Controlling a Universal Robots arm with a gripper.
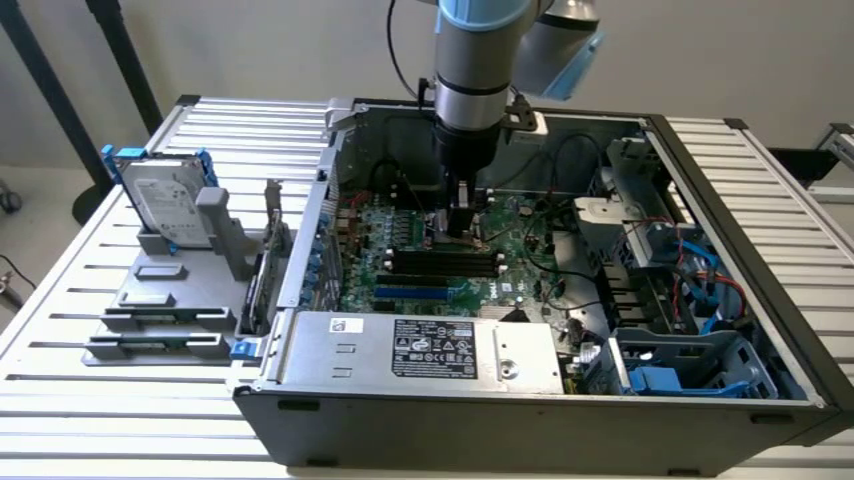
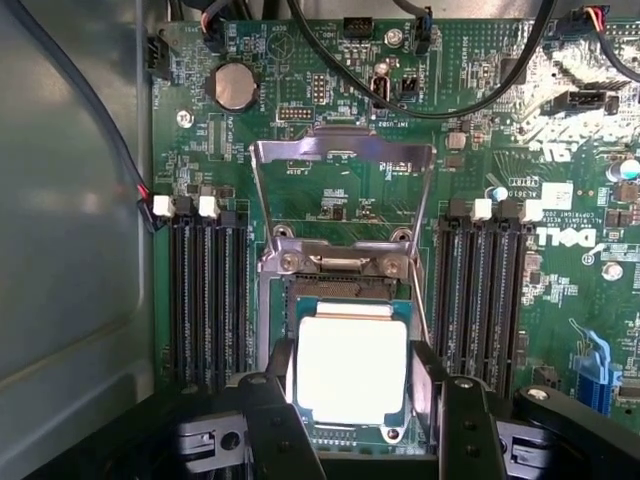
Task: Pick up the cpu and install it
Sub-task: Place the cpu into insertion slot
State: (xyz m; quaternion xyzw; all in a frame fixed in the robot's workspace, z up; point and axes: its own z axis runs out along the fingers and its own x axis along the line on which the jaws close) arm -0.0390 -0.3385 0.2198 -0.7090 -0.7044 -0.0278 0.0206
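Cpu flat, lid up, between jaws

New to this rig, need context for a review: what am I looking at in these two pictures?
A robot arm reaches down into an open computer case on a slatted table. The exterior view comes from a camera off the arm; the wrist view from one on the wrist, facing the motherboard. On the exterior view's left, a hard drive stands in a grey holder; a power supply sits inside the case. The tool holds the cpu by its sides at the open socket.
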